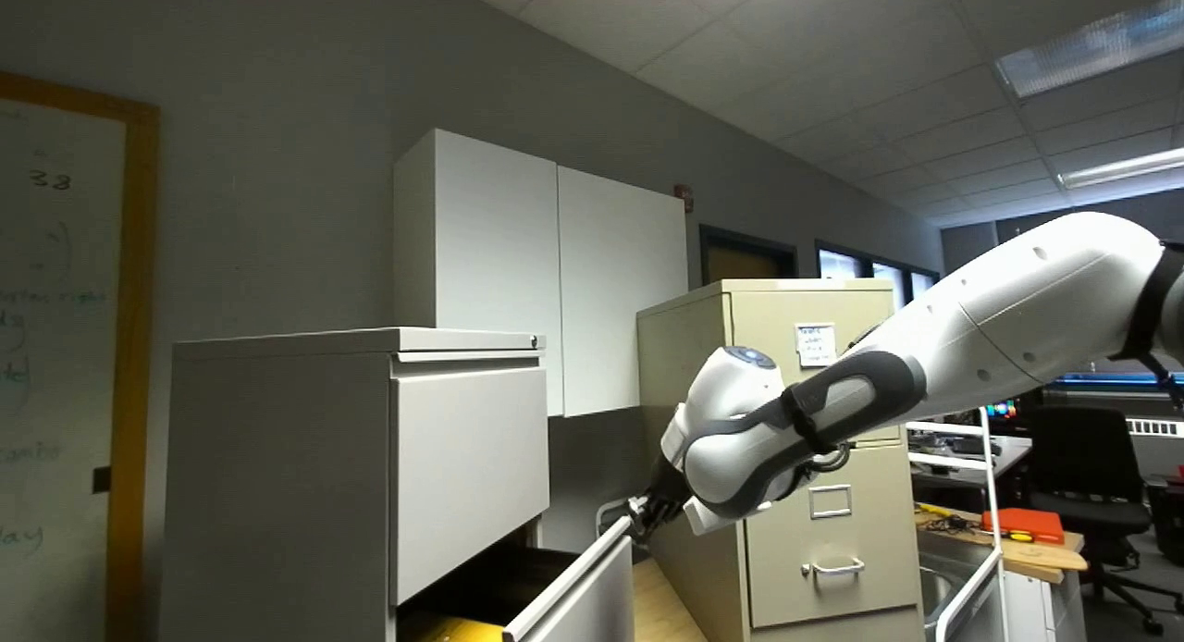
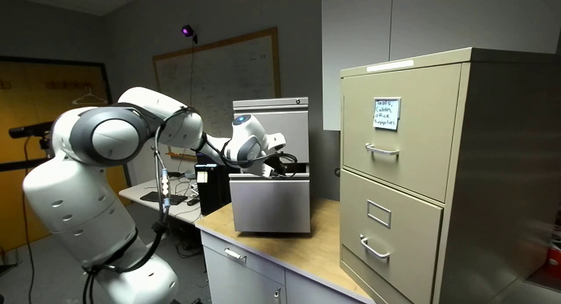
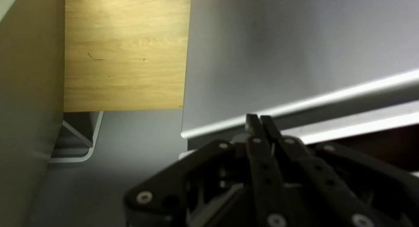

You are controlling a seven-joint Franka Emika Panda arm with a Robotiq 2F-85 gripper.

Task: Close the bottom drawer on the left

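Bottom drawer open | Robotiq gripper jaws together | push mid-front, squarely, toward back edge of wooden countertop

Office-like lab, robot arm, whiteboard, beige filing cabinet, desk with keyboard, office chair

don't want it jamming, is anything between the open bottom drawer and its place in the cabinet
Nothing visible stands between the bottom drawer and its place in the light-grey cabinet, except perhaps the gripper at the drawer's top edge; contact there is unclear, and it is dark inside.
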